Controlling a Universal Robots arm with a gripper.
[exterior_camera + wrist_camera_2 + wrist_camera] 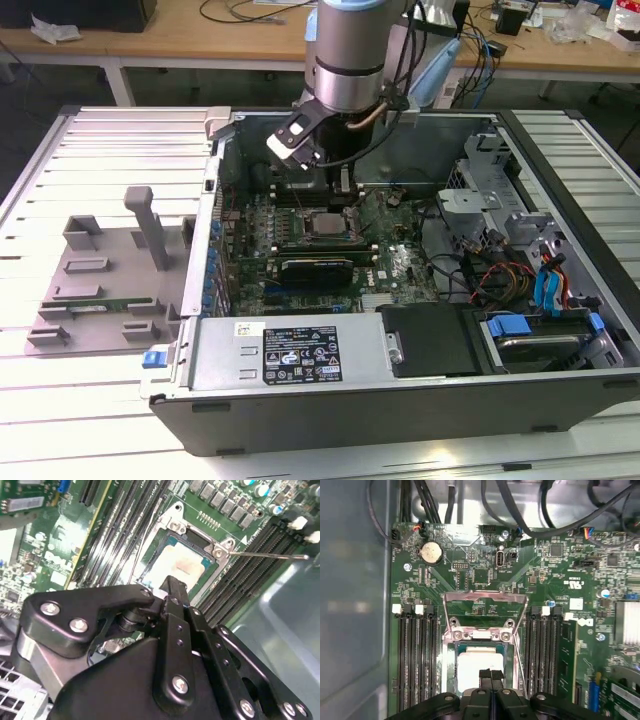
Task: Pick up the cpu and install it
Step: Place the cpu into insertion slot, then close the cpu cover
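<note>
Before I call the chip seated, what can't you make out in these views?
1. Chip, near edge, both wrist views: covered by the gripper, so touching or apart is unclear.
2. Chip's top, both wrist views: glare washes it out; flat or tilted in the socket is unclear.
3. Exterior view: socket corners too small to judge.

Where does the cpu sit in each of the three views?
Exterior view: cpu, silver square near the middle of the motherboard.
First wrist view: pale square at the tips of the gripper.
Second wrist view: pale square just past the gripper.
Shared landmark: the metal socket frame around it.
</note>
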